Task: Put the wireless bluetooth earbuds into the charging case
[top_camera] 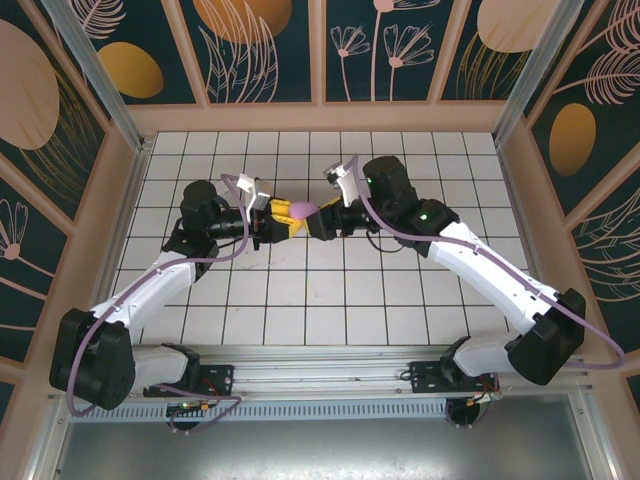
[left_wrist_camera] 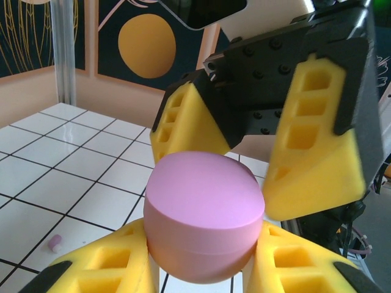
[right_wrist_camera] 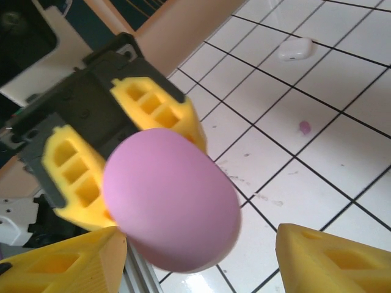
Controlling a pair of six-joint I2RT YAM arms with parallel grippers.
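Note:
A pale purple, rounded charging case (left_wrist_camera: 204, 207) with its lid down is held above the tiled floor. My left gripper (left_wrist_camera: 204, 259) is shut on its lower half, yellow pads on both sides. In the top view the case (top_camera: 300, 210) sits between the left gripper (top_camera: 272, 222) and the right gripper (top_camera: 322, 222), which face each other. The right gripper (right_wrist_camera: 198, 259) is open astride the case (right_wrist_camera: 171, 198), with a clear gap at its right finger (right_wrist_camera: 333, 259). One tiny purple earbud (right_wrist_camera: 304, 127) lies on a tile; the left wrist view shows a purple earbud (left_wrist_camera: 55, 243) too.
A small white rounded thing (right_wrist_camera: 295, 49) lies on the tiles farther off. The white tiled floor (top_camera: 330, 300) is boxed in by wooden walls and aluminium posts (top_camera: 90, 70). Both arms reach inward from their bases at the near edge.

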